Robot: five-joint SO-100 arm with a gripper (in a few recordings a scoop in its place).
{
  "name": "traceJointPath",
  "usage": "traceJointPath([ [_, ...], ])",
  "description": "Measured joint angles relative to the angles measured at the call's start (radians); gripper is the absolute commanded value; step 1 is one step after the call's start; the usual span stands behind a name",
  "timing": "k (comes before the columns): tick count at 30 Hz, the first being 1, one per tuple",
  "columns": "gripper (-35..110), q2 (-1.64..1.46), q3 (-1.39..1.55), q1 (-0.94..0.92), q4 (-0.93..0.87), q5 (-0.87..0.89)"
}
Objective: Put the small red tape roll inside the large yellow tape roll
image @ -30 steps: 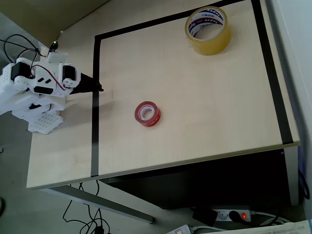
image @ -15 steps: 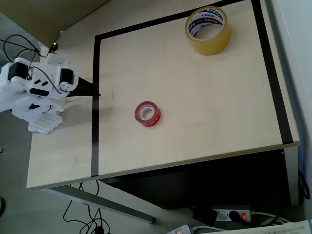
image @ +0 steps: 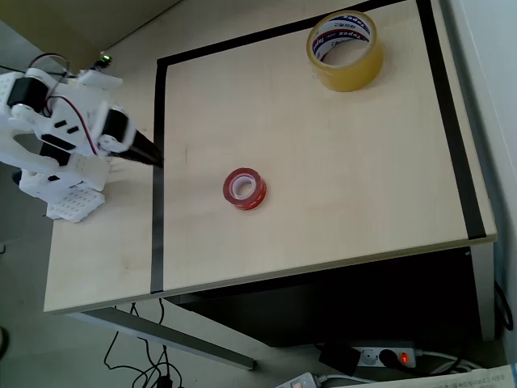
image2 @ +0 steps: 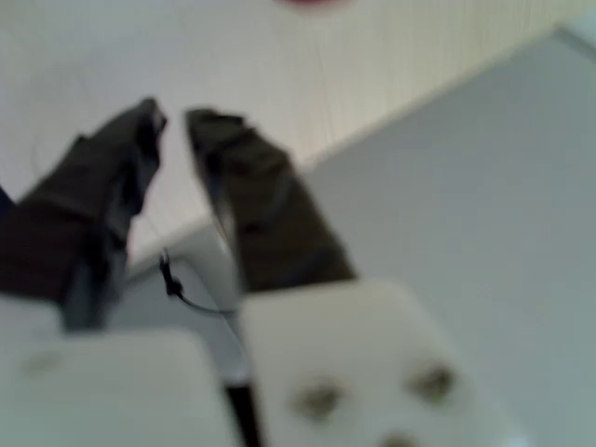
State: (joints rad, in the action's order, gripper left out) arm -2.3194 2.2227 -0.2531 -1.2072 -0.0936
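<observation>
The small red tape roll [image: 245, 188] lies flat near the middle of the light wooden table. The large yellow tape roll [image: 345, 48] stands on its flat side at the far top right, its white printed core facing up. My gripper [image: 155, 157] is at the left, over the black tape line, well left of the red roll and apart from it. Its dark fingers are together with nothing between them. In the blurred wrist view the gripper [image2: 174, 119] points at the table's edge, and a sliver of the red roll [image2: 312, 3] shows at the top.
A black tape border [image: 157, 210] frames the work area on the table [image: 339, 202]. The white arm base [image: 56, 174] sits at the left edge. Beyond the table's front edge lie cables and a power strip [image: 380, 356] on the floor.
The arm's white body has swung upward in the overhead picture. The gripper tip has pulled back slightly to the left and now points down-right. Both tape rolls stay put.
</observation>
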Motion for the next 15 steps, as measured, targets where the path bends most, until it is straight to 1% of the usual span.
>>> traceJointPath([
  [3, 23, 0.170, -0.091, 0.006, 0.002, -0.038],
  [5, 28, 0.295, -0.138, 0.011, 0.008, -0.048],
  [9, 34, 0.491, -0.170, 0.028, 0.049, -0.051],
  [15, 36, 0.601, -0.187, 0.025, 0.084, -0.051],
])
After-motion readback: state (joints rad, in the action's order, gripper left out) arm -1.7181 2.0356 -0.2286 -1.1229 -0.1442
